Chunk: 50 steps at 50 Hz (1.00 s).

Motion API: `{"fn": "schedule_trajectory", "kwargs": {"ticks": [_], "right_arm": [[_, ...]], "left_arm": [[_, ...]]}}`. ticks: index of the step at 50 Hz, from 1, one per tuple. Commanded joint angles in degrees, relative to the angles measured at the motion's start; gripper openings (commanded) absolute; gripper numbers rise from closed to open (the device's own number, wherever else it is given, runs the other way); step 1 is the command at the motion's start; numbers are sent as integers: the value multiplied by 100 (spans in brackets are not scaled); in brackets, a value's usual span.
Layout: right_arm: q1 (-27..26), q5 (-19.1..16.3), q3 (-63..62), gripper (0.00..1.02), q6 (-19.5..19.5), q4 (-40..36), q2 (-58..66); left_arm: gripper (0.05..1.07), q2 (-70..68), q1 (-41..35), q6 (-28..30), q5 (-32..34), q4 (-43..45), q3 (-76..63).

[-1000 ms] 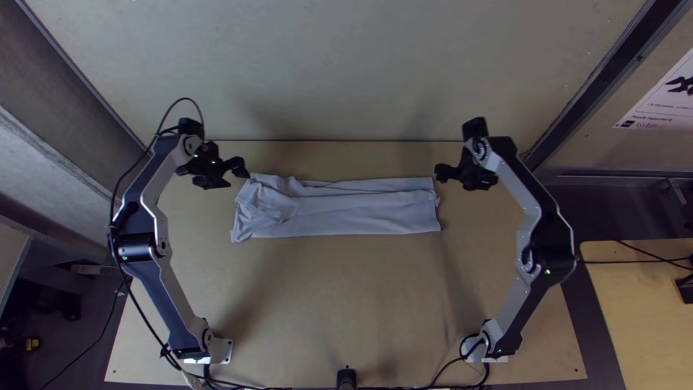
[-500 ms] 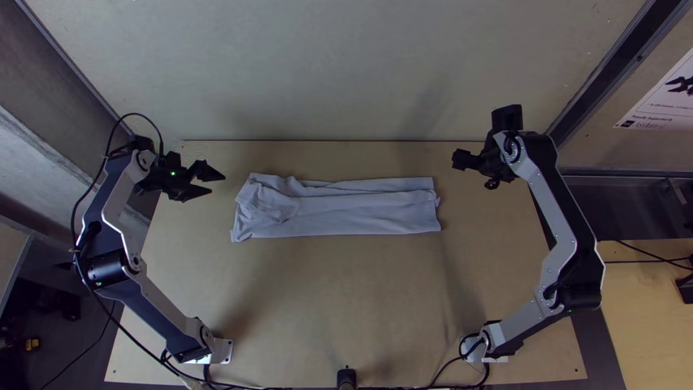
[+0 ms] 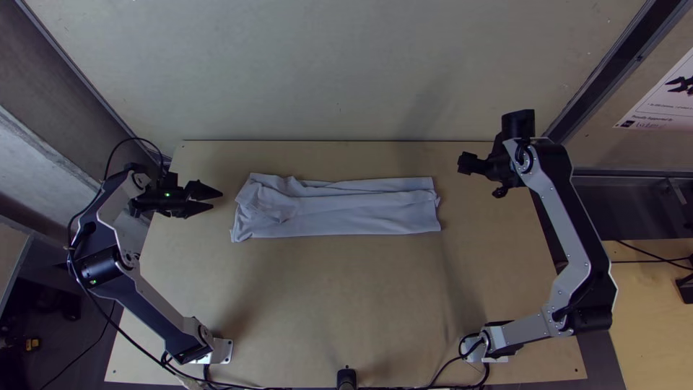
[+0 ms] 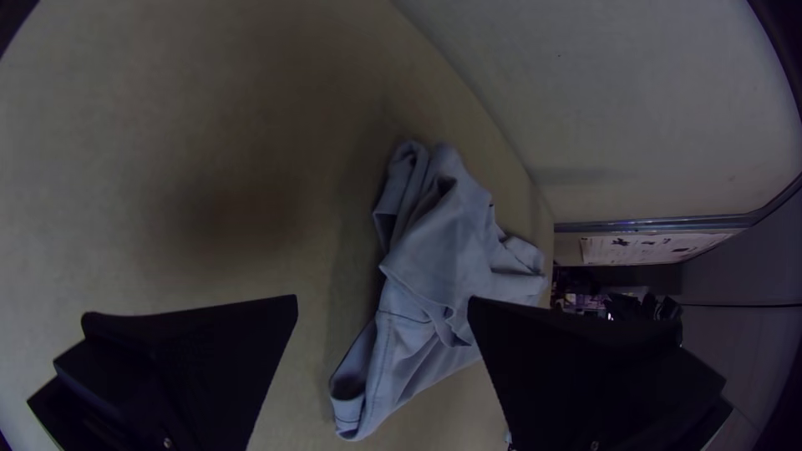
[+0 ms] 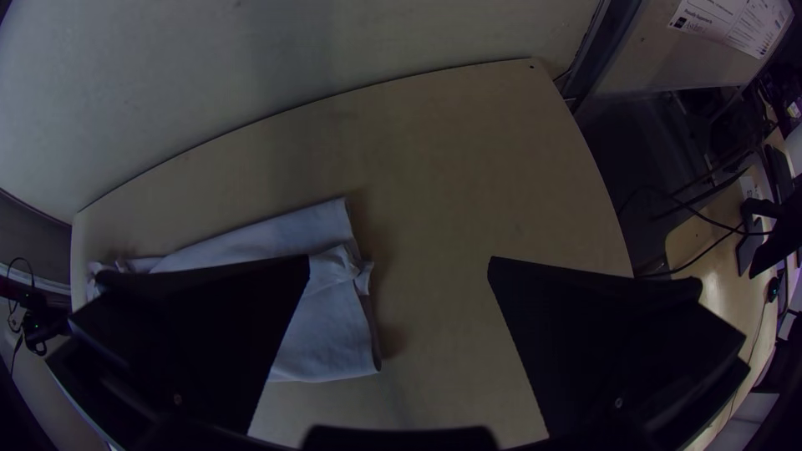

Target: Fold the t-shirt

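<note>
The pale grey t-shirt (image 3: 339,209) lies as a long folded strip across the upper middle of the table, wrinkled at its left end. My left gripper (image 3: 215,201) is to the left of that end, apart from the cloth; my right gripper (image 3: 473,173) is off to the right of the other end. In the left wrist view, the left gripper (image 4: 383,305) is open, with the bunched end of the t-shirt (image 4: 443,250) beyond it. Wide apart stand the fingers of the right gripper (image 5: 399,267) in the right wrist view, holding nothing, near the t-shirt (image 5: 322,326).
Bare wooden table (image 3: 346,303) spreads in front of the cloth. Behind the table's far edge rises a pale wall (image 3: 339,65). A black post (image 3: 346,378) stands at the near edge, with cables beside it. A second wooden table (image 3: 646,310) is at the right.
Both arms have moved outward, the left gripper leftward and slightly nearer the table's front, the right gripper rightward, away from the cloth. The t-shirt has kept its place and shape.
</note>
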Motion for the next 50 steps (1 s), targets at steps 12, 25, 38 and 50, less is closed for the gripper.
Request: {"fn": "schedule_trajectory", "kwargs": {"ticks": [12, 25, 38, 50], "right_arm": [[48, 60, -317, 98, -194, -46, -382], [48, 60, -379, 98, -256, -46, -399], [66, 60, -510, 98, -247, -46, -505], [57, 60, -651, 98, -247, -46, -698]], "left_arm": [[103, 896, -237, 563, 431, -274, -146], [103, 896, -791, 317, 677, -292, -155], [103, 922, -1415, -378, 660, 271, -243], [103, 966, -2171, -1336, -114, 1132, -190]]}}
